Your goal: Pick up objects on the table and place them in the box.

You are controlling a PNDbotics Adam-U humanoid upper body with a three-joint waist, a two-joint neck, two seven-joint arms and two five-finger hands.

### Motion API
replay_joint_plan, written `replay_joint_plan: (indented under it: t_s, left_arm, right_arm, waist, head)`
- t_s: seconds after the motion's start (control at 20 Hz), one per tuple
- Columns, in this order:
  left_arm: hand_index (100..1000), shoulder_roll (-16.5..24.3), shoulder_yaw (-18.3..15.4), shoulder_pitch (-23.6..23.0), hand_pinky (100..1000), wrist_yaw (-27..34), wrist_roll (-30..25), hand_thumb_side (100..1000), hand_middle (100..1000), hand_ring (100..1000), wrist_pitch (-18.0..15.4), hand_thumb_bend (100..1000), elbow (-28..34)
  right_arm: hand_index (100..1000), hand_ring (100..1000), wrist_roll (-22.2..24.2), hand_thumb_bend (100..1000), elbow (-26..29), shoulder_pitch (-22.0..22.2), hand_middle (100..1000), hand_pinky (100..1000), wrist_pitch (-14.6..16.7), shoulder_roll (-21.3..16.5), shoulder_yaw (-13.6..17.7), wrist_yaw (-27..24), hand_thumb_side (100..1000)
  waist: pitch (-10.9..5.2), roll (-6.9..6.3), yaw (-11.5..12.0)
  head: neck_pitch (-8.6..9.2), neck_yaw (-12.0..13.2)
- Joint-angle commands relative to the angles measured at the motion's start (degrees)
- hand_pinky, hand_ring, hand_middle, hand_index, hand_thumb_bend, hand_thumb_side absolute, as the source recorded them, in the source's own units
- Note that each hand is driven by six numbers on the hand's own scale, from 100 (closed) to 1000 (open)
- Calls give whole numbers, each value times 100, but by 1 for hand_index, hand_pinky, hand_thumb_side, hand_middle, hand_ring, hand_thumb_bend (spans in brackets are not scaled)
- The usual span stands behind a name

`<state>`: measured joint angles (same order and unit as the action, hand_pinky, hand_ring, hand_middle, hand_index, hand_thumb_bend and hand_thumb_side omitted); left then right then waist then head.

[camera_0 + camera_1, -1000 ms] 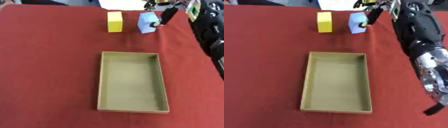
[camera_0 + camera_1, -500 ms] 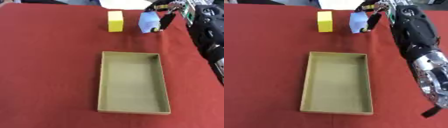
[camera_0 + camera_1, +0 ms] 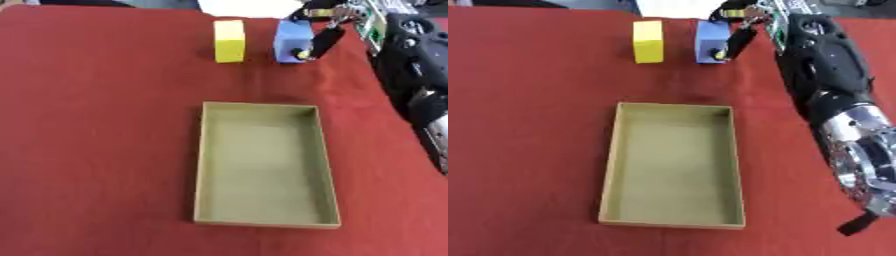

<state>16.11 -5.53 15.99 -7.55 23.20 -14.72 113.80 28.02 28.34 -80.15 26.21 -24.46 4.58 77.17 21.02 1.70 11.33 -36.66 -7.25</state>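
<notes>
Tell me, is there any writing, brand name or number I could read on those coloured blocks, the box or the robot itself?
None can be read.
Yellow block: plain faces, no text.
Blue block: no text; the small yellow spot low at its front is on the robot's fingertip.
Box: plain tan walls, no label.
Right hand, at the blue block: a green patch just behind it, near the wrist, carries markings too blurred to read.
Red tablecloth: no print.

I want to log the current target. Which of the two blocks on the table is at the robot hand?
The blue block, right of the yellow block. The right robot hand has its fingers around it; the yellow block stands untouched.
</notes>
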Motion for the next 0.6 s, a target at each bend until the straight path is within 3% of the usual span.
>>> replay_joint_plan:
  t_s: [0.05,0.3,0.6]
  left_arm:
    - [795,53,-46,43,816,-1,-8,749,661,693,-7,215,80]
    - [795,69,-57,26,815,-1,-7,747,662,694,-6,215,80]
    - [795,98,-72,-2,815,-4,-2,743,663,696,5,221,80]
  right_arm:
    - [739,752,-293,100,248,-145,550,807,-27,-105,22,-160,424]
    - [728,723,-403,100,429,-211,538,793,71,-218,-18,-412,418]
    - [742,703,-225,100,748,-197,553,774,802,-586,-547,-1086,401]
  waist:
    - [-136,-26,-9]
    - [-173,-36,-73]
    - [-269,-50,-247]
  head:
    - [22,-3]
    - [-9,26]
    - [-82,137]
